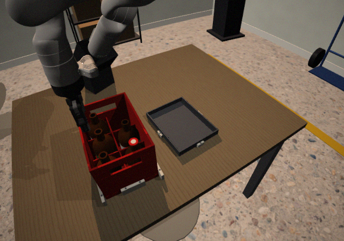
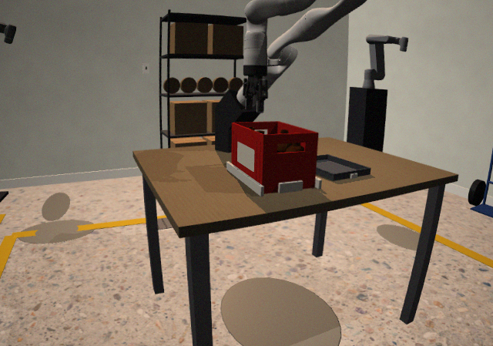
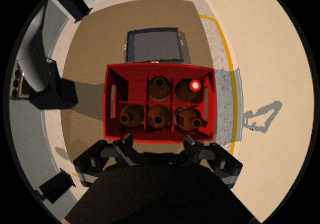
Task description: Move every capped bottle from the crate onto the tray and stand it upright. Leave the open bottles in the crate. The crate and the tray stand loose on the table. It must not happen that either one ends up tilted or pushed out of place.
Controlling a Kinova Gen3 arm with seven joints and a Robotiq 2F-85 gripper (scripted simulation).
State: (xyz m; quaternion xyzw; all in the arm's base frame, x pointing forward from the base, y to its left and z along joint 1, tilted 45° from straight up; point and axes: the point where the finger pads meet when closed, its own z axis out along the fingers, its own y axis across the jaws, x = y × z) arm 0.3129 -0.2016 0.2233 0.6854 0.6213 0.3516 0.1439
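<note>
The red crate (image 1: 124, 174) (image 2: 286, 167) (image 3: 136, 70) stands on the table, left of the dark tray (image 1: 180, 124) (image 2: 342, 172) (image 3: 155, 46), which holds nothing. One brown bottle with a red and white cap (image 1: 133, 141) (image 3: 194, 86) stands in the crate's corner cell nearest the tray. Several open brown bottles (image 1: 98, 134) (image 3: 158, 116) stand in the other cells; one cell holds none. My gripper (image 1: 83, 123) (image 2: 254, 103) (image 3: 158, 140) is open and holds nothing. It hangs above the crate's long side that is away from the tray, pointing down.
Grey stop blocks (image 1: 133, 186) (image 2: 244, 178) lie against the crate's base. The arm's black base (image 1: 97, 77) stands on the table behind the crate. A shelf rack (image 2: 199, 75) and a black pedestal (image 2: 366, 117) stand beyond the table.
</note>
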